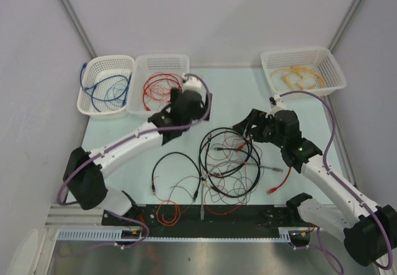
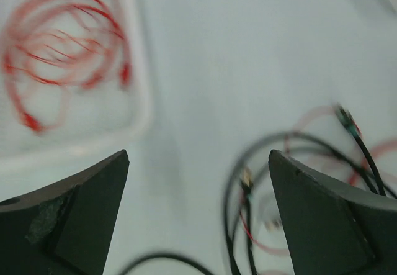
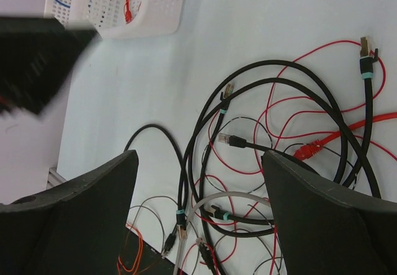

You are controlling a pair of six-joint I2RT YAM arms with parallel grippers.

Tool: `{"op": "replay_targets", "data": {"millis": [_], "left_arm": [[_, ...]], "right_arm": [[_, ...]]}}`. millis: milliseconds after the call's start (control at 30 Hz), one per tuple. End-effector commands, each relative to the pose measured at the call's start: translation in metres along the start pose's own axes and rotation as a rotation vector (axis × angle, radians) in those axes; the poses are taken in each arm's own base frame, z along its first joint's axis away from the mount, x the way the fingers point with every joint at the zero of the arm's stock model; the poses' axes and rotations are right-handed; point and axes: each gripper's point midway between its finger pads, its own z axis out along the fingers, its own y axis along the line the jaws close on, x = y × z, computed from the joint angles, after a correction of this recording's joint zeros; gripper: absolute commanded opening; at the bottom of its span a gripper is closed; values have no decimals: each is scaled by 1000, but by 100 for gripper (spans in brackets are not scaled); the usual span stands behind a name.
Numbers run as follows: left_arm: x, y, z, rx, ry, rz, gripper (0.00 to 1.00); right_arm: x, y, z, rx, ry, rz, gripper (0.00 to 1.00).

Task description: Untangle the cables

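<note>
The jumble of thin black and red looped cables [image 1: 228,163] is lying just beneath the right claw [image 3: 198,154], farther from the left claw [image 2: 198,157], both gaping empty.

I saw my left end effector [image 2: 198,158] with its two dark fingers [image 2: 87,216] far apart and nothing between them. Up on the left sat a white basket [image 2: 144,98], all blurry, with a red cable [image 2: 124,73] curled up inside. Down on the right, black cables [image 2: 367,158] and thin red wires [image 2: 308,112] lay looped on the pale table [image 2: 248,51], with small plugs on their ends.
</note>
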Motion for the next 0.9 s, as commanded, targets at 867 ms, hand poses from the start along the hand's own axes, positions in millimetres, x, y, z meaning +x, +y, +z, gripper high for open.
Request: {"op": "replay_targets", "data": {"millis": [867], "left_arm": [[186, -71, -33, 359, 411, -38, 99]], "right_arm": [[4, -9, -35, 75, -52, 31, 86]]}}
